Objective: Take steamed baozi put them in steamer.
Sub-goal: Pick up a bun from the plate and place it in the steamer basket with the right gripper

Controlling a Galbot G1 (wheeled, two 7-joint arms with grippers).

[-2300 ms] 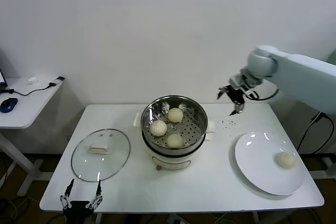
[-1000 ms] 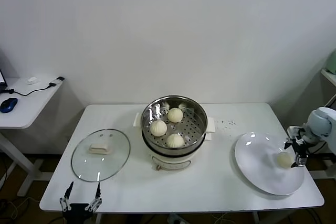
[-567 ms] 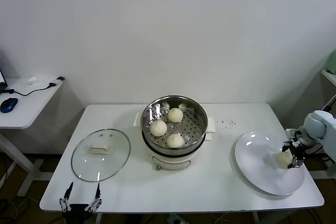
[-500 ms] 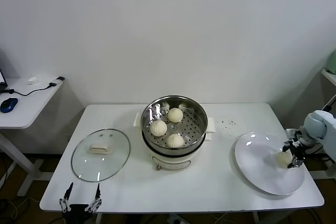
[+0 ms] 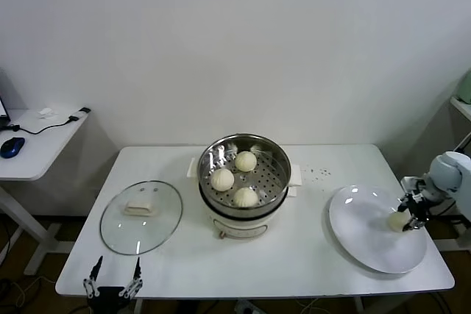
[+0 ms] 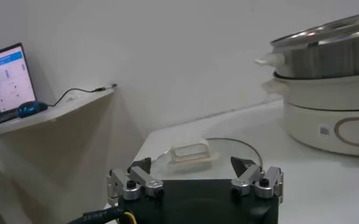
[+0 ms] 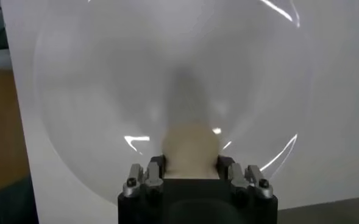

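Gripping the last baozi (image 5: 398,220) on the plate (image 5: 366,240), the right gripper (image 5: 407,219) sits far from the steamer (image 5: 243,174).

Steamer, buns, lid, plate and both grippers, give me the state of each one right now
Steamer: open, lid off, three buns in the basket.
Fourth bun: over the plate, gripped by the right gripper.
Glass lid: lying flat on the table, left of the steamer.
Plate: on the table, nothing else on it.
Right gripper: shut on the fourth bun.
Left gripper: open, idle at the table's near edge.
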